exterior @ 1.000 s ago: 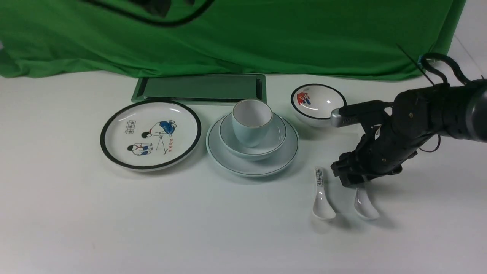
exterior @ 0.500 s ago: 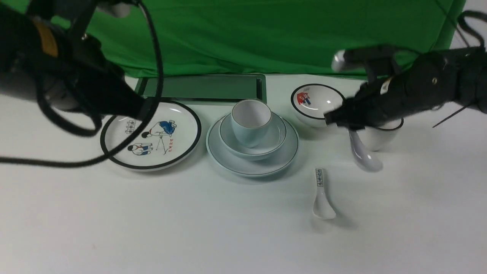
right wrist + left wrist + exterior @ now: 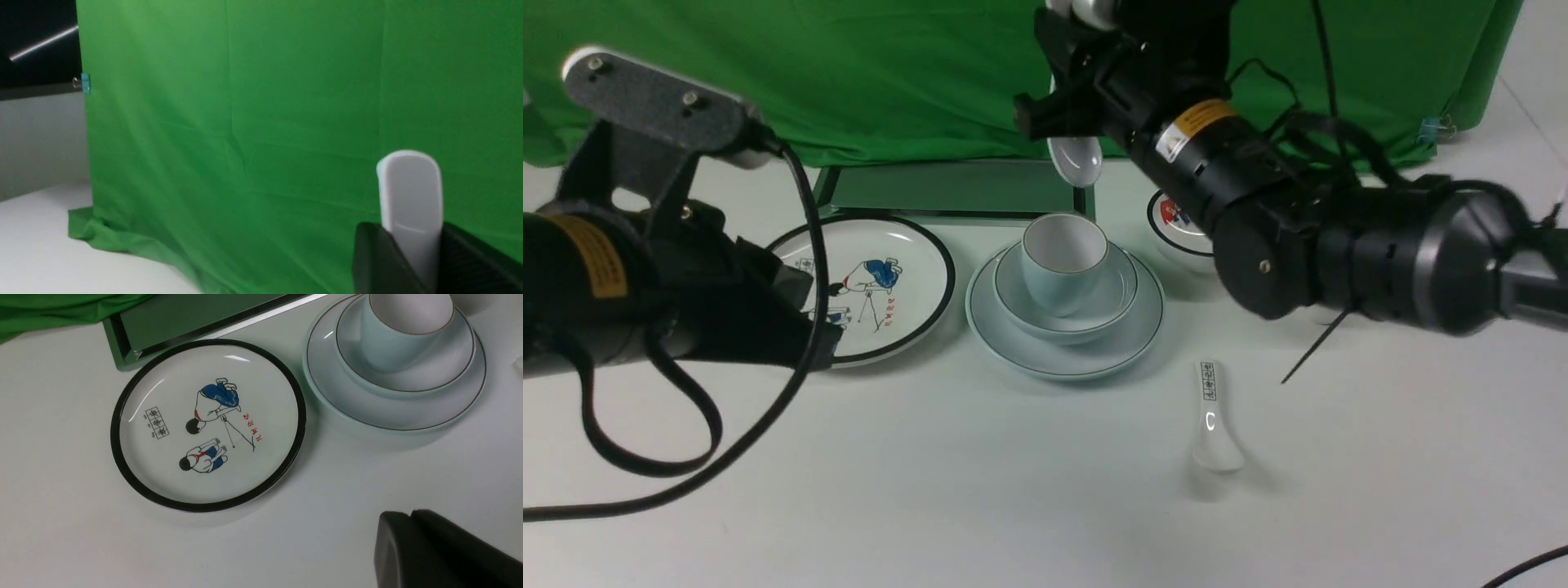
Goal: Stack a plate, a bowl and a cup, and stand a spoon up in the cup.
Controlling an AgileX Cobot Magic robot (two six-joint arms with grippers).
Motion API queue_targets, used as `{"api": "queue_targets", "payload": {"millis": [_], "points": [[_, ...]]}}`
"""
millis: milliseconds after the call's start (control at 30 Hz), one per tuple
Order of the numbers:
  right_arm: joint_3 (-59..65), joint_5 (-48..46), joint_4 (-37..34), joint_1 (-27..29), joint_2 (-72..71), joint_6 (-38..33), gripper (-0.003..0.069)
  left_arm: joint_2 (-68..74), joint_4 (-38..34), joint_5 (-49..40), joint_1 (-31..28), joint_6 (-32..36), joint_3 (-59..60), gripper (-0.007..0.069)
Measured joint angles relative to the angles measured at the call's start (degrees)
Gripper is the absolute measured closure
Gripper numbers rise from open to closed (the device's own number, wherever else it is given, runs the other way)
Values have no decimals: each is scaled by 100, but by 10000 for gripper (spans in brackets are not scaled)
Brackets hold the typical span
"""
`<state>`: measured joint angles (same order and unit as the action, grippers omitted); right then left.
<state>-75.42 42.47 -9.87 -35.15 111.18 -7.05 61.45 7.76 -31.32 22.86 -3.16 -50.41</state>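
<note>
Black left hand, clenched on nothing, hangs over the white desk near the cartoon plate. Centre: the plate carries the bowl, with the cup upright inside it. Above the cup, clear of its rim, the right hand grasps the spoon by its handle, scoop end down. Right of the stack, a marked spoon lies flat on the desk.
</note>
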Motion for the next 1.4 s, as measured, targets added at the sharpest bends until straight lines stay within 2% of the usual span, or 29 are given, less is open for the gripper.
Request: {"api": "queue_targets", "payload": {"millis": [467,567,633,733,767,867,933,967,1000,1033,1067,1200,1400], "points": [[0,280,-11,-6,1089,-26,472,0,73,235,0,73,4,661],[0,198,-11,-6,1095,-26,391,0,73,254,0,73,4,661],[0,-72,-11,-6,1023,-30,294,0,67,245,0,47,4,661],[0,-629,-16,-6,841,-30,249,-8,17,158,0,18,6,661],[0,-1295,-16,-6,598,-30,249,-76,-39,33,0,5,41,661],[0,-2381,-16,-6,-56,-77,340,-383,-117,-70,0,-3,269,661],[0,-3052,-22,-6,-594,-253,452,-782,-147,-121,0,-50,553,661],[0,-3113,-21,-6,-595,-277,463,-829,-146,-129,0,-48,585,661],[0,-3519,-23,-6,-1058,-447,545,-1191,-148,-135,0,-105,818,661],[0,-3781,-23,-6,-1355,-564,591,-1476,-153,-139,0,-131,988,661],[0,-3977,-23,-6,-1594,-655,615,-1715,-153,-139,0,-148,1162,661],[265,-4522,-23,-6,-2900,-925,649,-3044,-164,-86,0,-237,1879,661],[1608,-4306,-28,-6,-4515,-942,648,-4541,-208,-210,0,-583,2344,659]]}}
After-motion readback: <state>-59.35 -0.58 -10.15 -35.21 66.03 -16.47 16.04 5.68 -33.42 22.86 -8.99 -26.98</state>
